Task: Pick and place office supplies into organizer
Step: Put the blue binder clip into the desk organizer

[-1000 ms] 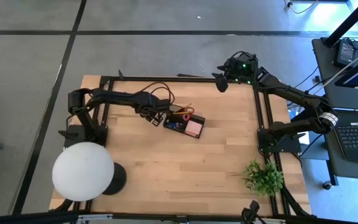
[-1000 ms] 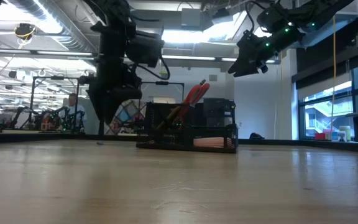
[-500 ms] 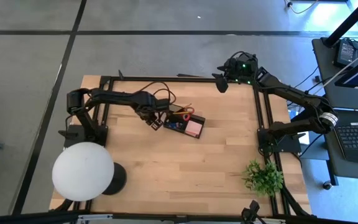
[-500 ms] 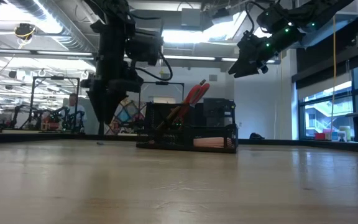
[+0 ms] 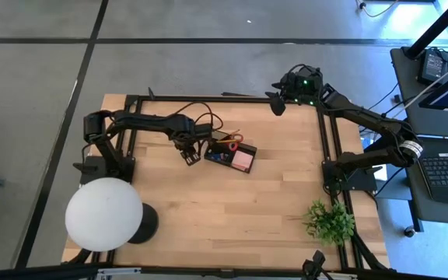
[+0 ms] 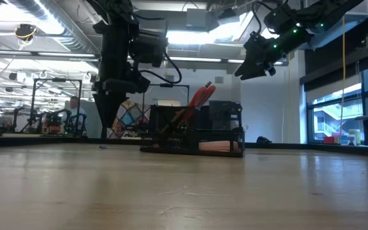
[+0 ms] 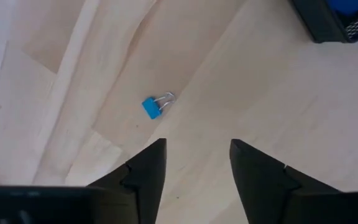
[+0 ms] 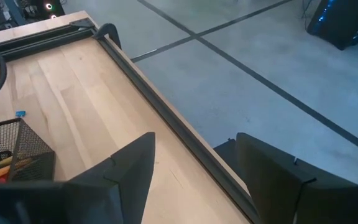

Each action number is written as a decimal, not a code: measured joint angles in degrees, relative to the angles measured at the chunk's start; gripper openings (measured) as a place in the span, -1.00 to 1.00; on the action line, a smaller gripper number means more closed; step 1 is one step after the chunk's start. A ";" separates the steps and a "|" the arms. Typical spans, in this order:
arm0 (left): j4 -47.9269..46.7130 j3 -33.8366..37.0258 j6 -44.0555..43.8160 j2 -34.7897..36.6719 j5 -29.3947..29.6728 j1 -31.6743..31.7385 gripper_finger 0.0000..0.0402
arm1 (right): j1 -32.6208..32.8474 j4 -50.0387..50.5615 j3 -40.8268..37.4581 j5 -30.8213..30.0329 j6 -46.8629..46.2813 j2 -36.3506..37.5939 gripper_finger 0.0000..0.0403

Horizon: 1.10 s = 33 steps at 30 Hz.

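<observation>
Left wrist view alone resolves one small blue binder clip [image 7: 152,106] lying loose on bare table [image 7: 241,93], ahead of the left gripper [image 7: 194,171], jaws released, nothing between them. High view: left gripper [image 5: 187,155] sits just beside one black organizer [image 5: 229,152] mid-table, which holds one pink note block [image 5: 243,159]. Low view adds red scissors [image 6: 200,96] standing upright in it. Right gripper [image 5: 277,103] waits at far edge, jaws apart, empty.

A robotics lab: a wooden table [image 5: 232,194] on grey concrete floor, exposed ceiling ducts [image 6: 50,38], and workbenches far behind.
</observation>
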State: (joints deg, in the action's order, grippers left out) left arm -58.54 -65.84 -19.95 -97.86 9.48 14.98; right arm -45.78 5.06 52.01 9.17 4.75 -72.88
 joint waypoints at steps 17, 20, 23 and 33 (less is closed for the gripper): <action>-0.81 0.00 0.89 0.00 1.48 -0.70 -0.12 | -0.01 -1.36 0.00 -0.11 -8.96 0.00 0.13; -0.51 0.00 12.37 -0.02 4.44 -0.74 -0.13 | 0.00 -1.36 0.00 -0.11 -10.54 0.00 0.13; -0.45 0.00 19.72 -0.02 4.82 -0.62 -0.16 | 0.00 -1.35 0.00 -0.06 -14.04 0.00 0.13; 2.27 0.00 44.55 -0.02 -7.80 3.51 -0.22 | 0.02 -1.32 0.00 0.00 -19.45 0.00 0.13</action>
State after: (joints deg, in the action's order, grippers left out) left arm -56.27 -65.84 24.60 -97.89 1.68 18.49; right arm -45.76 3.74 52.01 9.16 -14.70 -72.88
